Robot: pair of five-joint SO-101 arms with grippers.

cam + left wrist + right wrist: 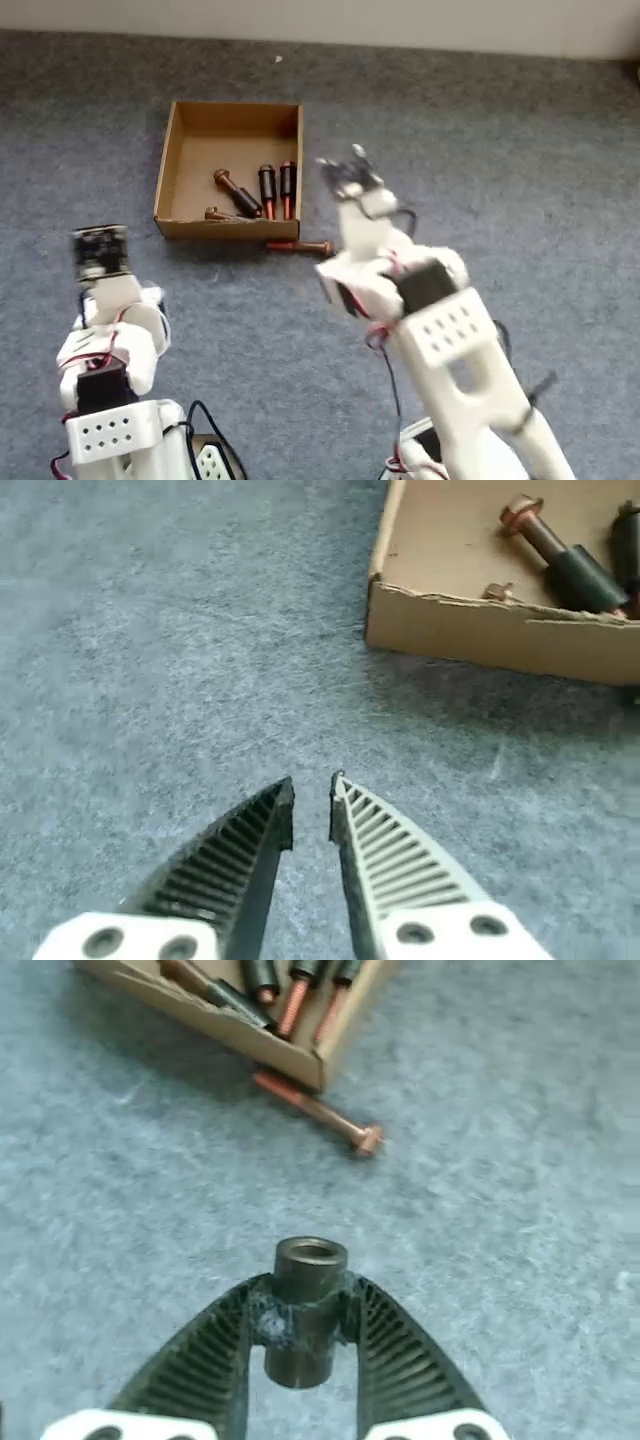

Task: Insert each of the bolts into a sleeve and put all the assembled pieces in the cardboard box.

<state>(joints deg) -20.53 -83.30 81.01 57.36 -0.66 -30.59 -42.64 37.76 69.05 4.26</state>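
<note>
Dark sleeve (310, 1260), sides hidden by right gripper (303, 1292)

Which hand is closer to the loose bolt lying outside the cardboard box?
Right. The right hand, shut on a sleeve, hangs close to the loose bolt; the left hand sits by the cardboard box's other front corner, farther off.

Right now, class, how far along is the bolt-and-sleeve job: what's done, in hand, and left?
Done: at least three sleeved bolts lie in the cardboard box. In hand: the right jaws clamp a sleeve. Left: one bare bolt lies on the carpet beside the box; it likely needs that sleeve, then boxing.
</note>
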